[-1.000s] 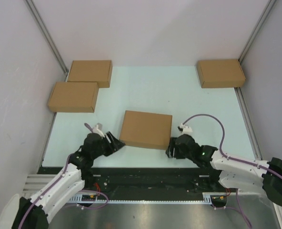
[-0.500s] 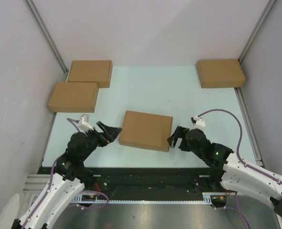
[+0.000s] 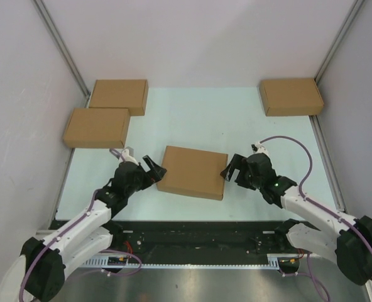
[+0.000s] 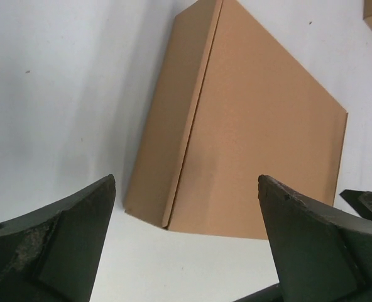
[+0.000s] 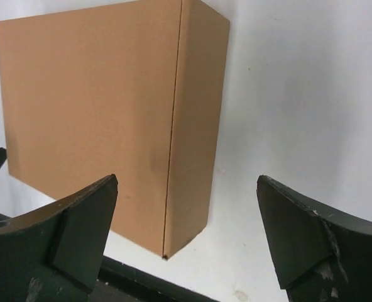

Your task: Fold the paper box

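Paper box (image 3: 192, 171) sits closed on the table (image 3: 236, 119), near centre. My left claw (image 3: 148, 170) and right claw (image 3: 231, 171) flank it, both wide and empty. Folding appears finished; next I back both claws away.

The paper box (image 3: 193, 172) is plain brown cardboard, closed into a shallow rectangular shape (a seam runs along its side wall). It lies flat, slightly skewed, near the table's (image 3: 198, 123) front middle.
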